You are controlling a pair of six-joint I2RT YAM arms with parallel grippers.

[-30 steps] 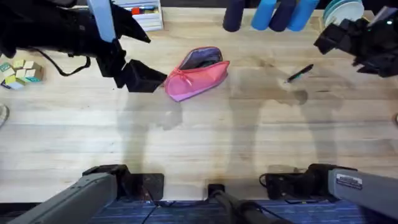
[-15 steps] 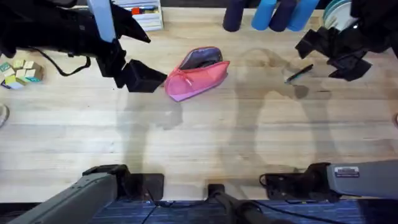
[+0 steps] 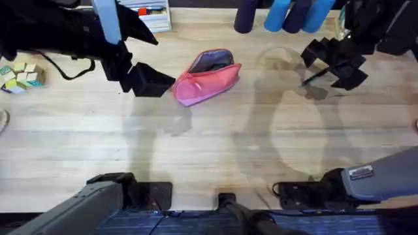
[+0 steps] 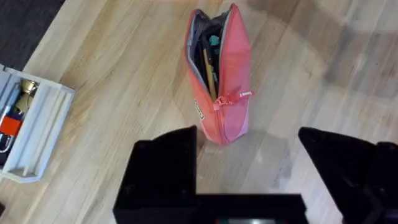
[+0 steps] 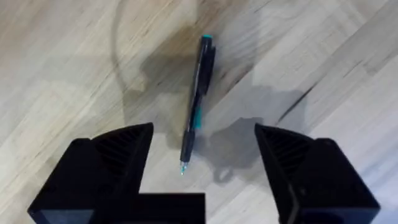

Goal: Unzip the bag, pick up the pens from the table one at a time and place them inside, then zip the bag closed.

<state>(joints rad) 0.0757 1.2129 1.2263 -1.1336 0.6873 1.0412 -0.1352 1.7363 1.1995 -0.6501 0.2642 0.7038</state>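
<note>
Since a second ago the right gripper (image 3: 333,62) has travelled from the table's far right edge inward and now hovers over the dark pen (image 3: 314,77), while the left gripper (image 3: 140,78) and the pouch have not shifted. The table (image 3: 209,143) of pale planks carries everything. The bag (image 3: 206,78), pink and unzipped, lies left of centre toward the far side, its zipper mouth gaping; the left wrist view shows the bag (image 4: 221,81) with a tan pen (image 4: 209,71) already inside against the dark lining. The left gripper (image 4: 249,168) sits just beside the bag's end, fingers spread apart and empty. In the right wrist view the right gripper (image 5: 202,168) has its fingers wide apart, straddling the dark pen (image 5: 198,99) with teal accents, which lies flat on the wood, not yet touched.
</note>
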